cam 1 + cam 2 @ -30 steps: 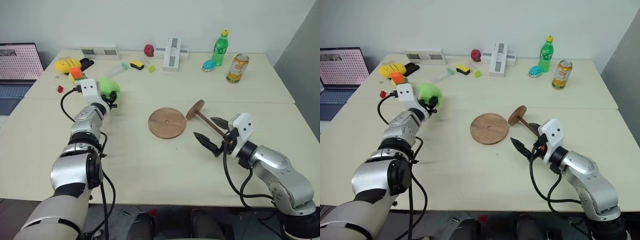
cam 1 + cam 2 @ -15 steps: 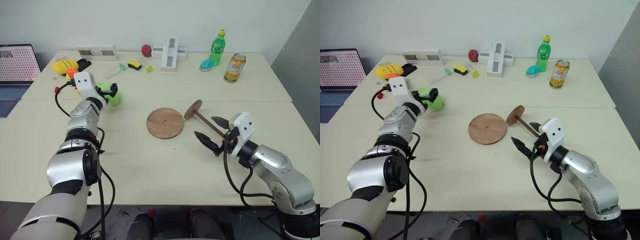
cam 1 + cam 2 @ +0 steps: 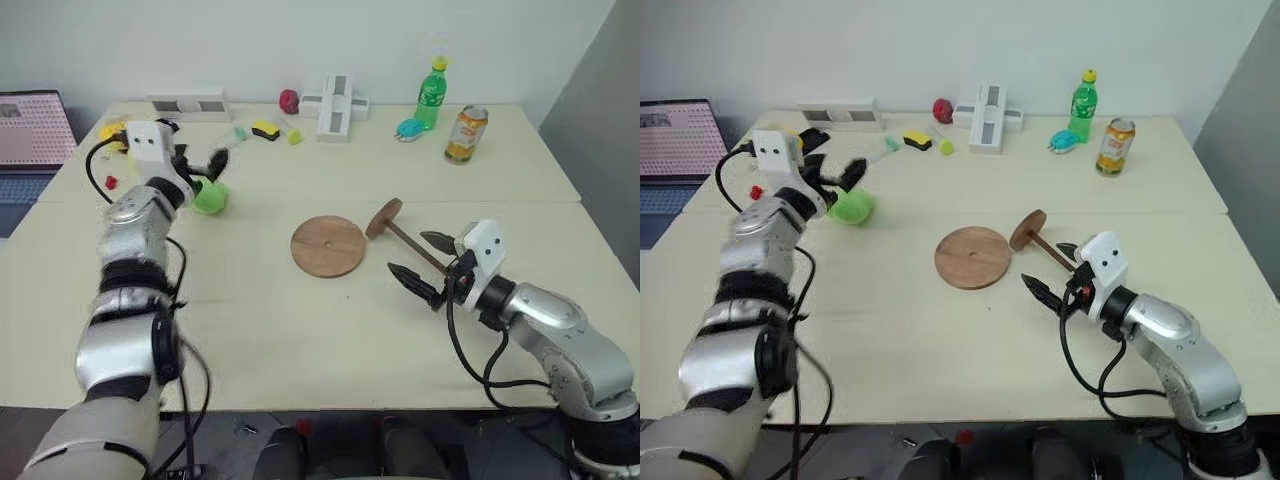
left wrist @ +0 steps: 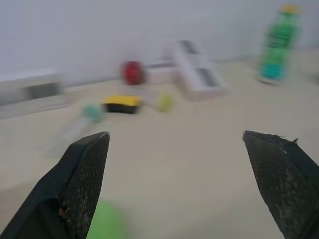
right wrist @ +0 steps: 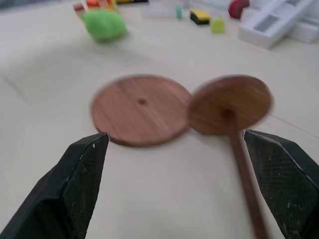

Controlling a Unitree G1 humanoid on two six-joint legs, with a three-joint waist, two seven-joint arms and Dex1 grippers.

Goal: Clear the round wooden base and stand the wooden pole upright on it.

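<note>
The right claw (image 3: 425, 267) is spread wide, straddling the wooden pole (image 3: 410, 240), which lies on the surface (image 3: 300, 330) beside the bare round wooden base (image 3: 328, 245). I'd clamp mid-rod before lifting. The left claw (image 3: 200, 165), earlier around the green toy (image 3: 210, 197), has released and lifted away.

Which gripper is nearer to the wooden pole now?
Right. The right gripper straddles the wooden pole; the left gripper is far across the table, above the green object.

Pale table (image 3: 300, 350) carries the round wooden base (image 3: 328, 245), the wooden pole (image 3: 405, 234), green ball (image 3: 210, 198), bottle (image 3: 431, 95), can (image 3: 465, 134)
</note>
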